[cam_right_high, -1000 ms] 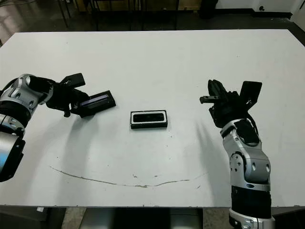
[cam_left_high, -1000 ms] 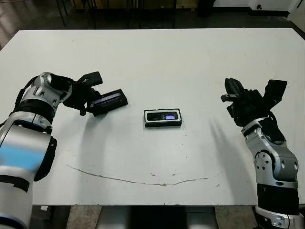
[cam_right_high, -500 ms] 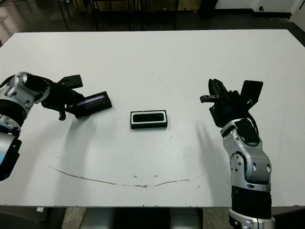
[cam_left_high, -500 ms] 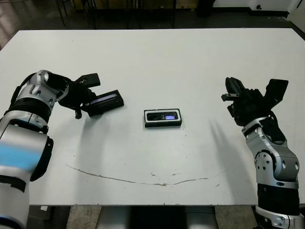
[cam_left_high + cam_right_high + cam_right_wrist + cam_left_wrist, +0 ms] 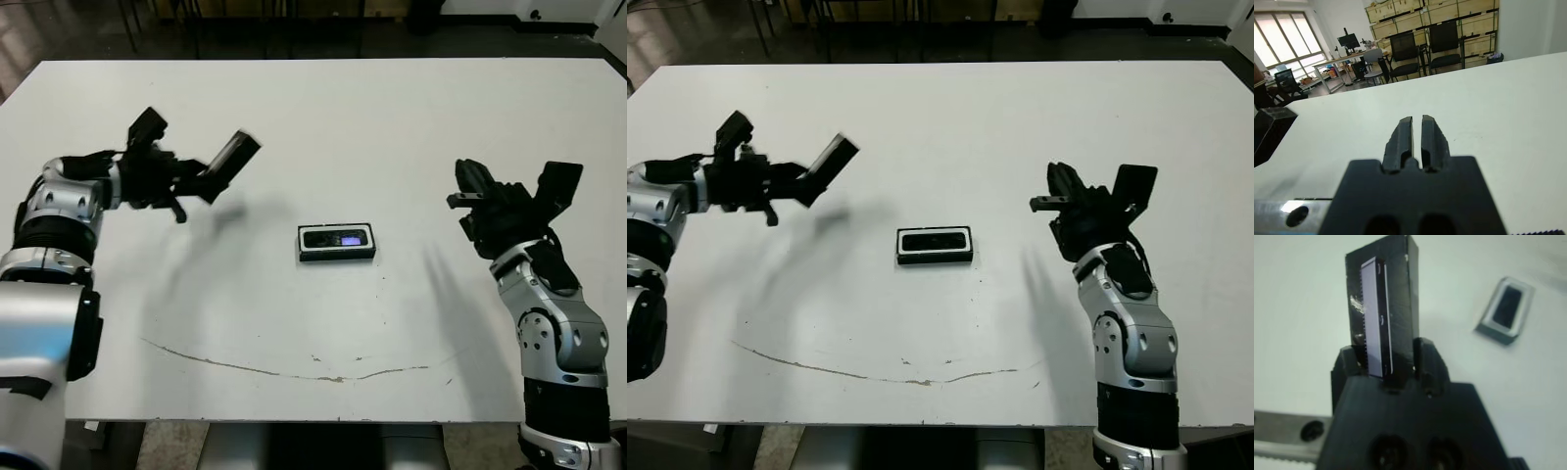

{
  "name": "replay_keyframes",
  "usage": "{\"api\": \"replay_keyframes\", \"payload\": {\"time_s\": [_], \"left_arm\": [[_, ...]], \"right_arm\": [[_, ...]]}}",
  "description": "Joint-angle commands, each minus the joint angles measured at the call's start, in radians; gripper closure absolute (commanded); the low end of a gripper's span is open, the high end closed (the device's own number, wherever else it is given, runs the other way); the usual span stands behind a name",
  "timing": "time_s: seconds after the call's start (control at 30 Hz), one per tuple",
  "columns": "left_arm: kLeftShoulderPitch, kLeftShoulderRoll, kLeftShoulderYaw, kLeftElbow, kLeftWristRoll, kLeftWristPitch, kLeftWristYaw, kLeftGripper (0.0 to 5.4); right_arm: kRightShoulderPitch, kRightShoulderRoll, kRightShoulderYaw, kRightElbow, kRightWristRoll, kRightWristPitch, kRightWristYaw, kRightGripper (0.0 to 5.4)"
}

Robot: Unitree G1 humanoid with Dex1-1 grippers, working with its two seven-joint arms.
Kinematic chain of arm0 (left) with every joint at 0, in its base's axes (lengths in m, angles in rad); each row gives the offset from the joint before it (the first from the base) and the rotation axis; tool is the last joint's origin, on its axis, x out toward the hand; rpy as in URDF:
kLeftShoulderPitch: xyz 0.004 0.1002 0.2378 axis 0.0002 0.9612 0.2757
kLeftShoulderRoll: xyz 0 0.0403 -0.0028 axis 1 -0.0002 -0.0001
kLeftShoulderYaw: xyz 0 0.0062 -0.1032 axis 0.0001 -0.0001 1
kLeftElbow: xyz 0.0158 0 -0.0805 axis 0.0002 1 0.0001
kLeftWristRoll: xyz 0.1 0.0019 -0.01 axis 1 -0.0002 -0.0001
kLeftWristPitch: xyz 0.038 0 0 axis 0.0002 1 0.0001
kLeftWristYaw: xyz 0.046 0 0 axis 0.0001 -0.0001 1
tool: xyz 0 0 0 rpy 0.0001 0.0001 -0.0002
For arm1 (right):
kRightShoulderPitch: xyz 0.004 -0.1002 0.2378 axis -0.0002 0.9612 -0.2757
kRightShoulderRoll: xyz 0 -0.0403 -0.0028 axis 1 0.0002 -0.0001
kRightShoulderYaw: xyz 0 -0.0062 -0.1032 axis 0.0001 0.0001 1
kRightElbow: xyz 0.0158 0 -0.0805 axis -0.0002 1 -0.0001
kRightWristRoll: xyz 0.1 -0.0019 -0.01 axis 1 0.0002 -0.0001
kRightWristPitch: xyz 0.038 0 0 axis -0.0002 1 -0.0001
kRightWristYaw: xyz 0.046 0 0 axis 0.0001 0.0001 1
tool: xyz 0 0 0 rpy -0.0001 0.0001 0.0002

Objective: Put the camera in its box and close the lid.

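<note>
The box (image 5: 337, 257), a black tray with white lining, lies at the table's middle. The dark camera (image 5: 336, 238) rests inside it, showing a purplish glint. To its left, my left gripper (image 5: 199, 183) is shut on the lid (image 5: 231, 161) and holds it tilted in the air above the table. In the left wrist view the lid (image 5: 1393, 308) stands between my fingers (image 5: 1422, 357), its pale stripe facing the camera, with the box (image 5: 1506, 309) beyond. My right gripper (image 5: 470, 191) hovers right of the box, shut on nothing, its fingers (image 5: 1430, 134) pressed together.
A thin curved scuff mark (image 5: 294, 370) runs along the table near its front edge. Beyond the table's far side the right wrist view shows office chairs (image 5: 1442, 44) and stacked crates (image 5: 1415, 12).
My left gripper has lifted the lid off the table and swung it up and back, so it now hangs tilted in the air. The right arm has barely shifted. Box and camera are unmoved.
</note>
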Motion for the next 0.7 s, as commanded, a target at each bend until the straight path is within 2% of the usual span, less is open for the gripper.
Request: {"api": "replay_keyframes", "payload": {"time_s": [0.03,0.17,0.3,0.7], "left_arm": [[0.048,-0.028,-0.027,-0.062,-0.005,-0.007,-0.034,4.85],[0.052,-0.044,-0.107,-0.128,0.038,0.014,-0.063,4.85],[0.03,-0.061,-0.178,-0.114,0.09,0.011,-0.056,4.85],[-0.001,-0.122,-0.257,-0.041,0.136,0.008,-0.07,4.86]], "right_arm": [[0.024,0.004,0.02,0.018,-0.013,0.004,0.009,5.4],[0.027,0.011,0.03,0.031,-0.018,-0.003,0.013,5.4],[0.03,0.013,0.03,0.04,-0.021,-0.011,0.021,5.4],[0.041,0.011,0.022,0.056,-0.027,-0.034,0.025,5.4]]}}
